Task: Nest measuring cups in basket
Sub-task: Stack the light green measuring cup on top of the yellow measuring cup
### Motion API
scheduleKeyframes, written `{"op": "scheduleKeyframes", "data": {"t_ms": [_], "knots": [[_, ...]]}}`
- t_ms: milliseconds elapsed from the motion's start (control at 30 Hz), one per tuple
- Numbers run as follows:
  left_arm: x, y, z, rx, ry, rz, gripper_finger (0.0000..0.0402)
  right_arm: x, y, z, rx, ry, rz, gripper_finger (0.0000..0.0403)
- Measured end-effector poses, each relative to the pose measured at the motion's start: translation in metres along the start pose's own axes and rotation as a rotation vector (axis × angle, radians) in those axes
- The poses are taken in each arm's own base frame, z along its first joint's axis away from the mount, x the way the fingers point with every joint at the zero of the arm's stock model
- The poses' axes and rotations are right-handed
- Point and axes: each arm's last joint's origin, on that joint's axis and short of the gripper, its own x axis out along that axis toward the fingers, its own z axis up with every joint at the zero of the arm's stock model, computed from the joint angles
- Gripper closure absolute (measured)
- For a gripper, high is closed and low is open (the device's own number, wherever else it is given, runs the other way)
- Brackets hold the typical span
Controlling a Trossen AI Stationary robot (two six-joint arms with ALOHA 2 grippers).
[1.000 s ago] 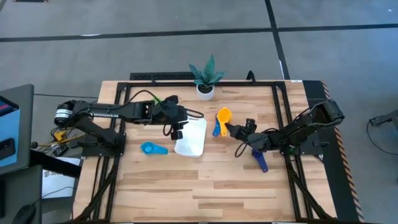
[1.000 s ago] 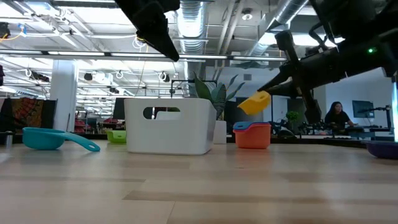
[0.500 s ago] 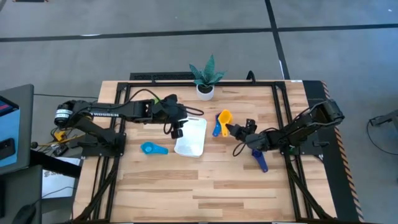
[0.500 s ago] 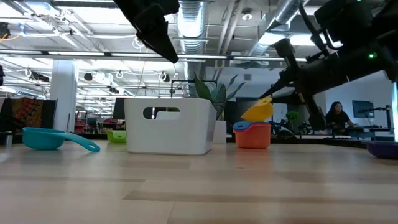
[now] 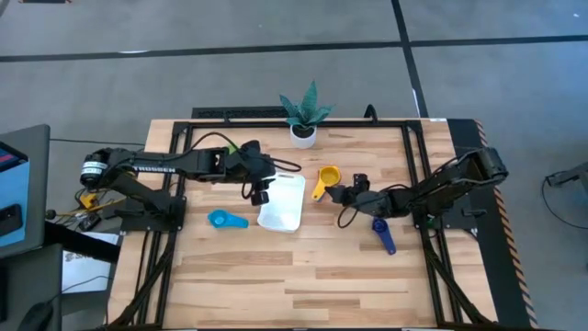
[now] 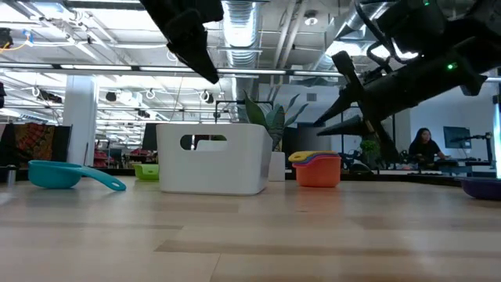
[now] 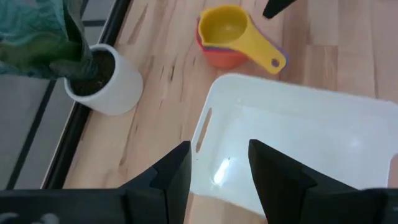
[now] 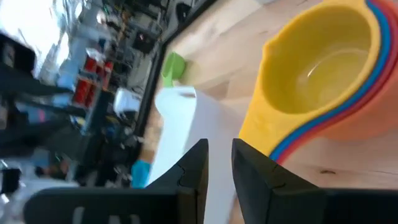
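Note:
A stack of measuring cups (image 5: 328, 176) stands on the table right of the white basket (image 5: 283, 203): yellow (image 8: 317, 62) on top, then blue, red and orange (image 6: 318, 172). The yellow handle (image 5: 318, 191) points toward the near edge. My right gripper (image 5: 333, 192) is open just right of that handle, clear of it (image 8: 221, 155). My left gripper (image 5: 260, 191) hovers open over the basket's left end (image 7: 217, 155). A light blue cup (image 5: 220, 220) lies left of the basket, a navy one (image 5: 384, 235) to the right, and a green one (image 8: 173, 63) near the far left.
A white plant pot (image 5: 303, 134) with a green plant stands at the far edge, behind the basket and the stack. Black frame rails (image 5: 418, 165) run along the table's sides and far edge. Bare wood spreads toward the near edge (image 5: 294, 285). A person (image 6: 427, 145) sits in the room beyond.
My right gripper has lowered the yellow cup from above the stack down into it, and the cup now sits level on the blue one. The fingers have come off its handle and stand apart beside it.

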Motion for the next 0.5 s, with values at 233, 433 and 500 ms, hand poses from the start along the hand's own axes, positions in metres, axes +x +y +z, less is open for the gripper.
{"op": "scheduleKeyframes", "data": {"t_ms": [233, 433, 500], "knots": [[0.003, 0.012, -0.01, 0.007, 0.105, 0.073, 0.0251, -0.011, 0.006, -0.01, -0.169, 0.045, 0.044, 0.0302], [0.017, 0.047, -0.034, -0.144, 0.186, 0.075, 0.0251, -0.029, 0.028, -0.002, -0.336, 0.034, 0.152, 0.0303], [0.021, 0.062, -0.05, -0.223, 0.223, 0.146, 0.0251, -0.036, 0.035, 0.001, -0.38, 0.028, 0.193, 0.0303]]}}
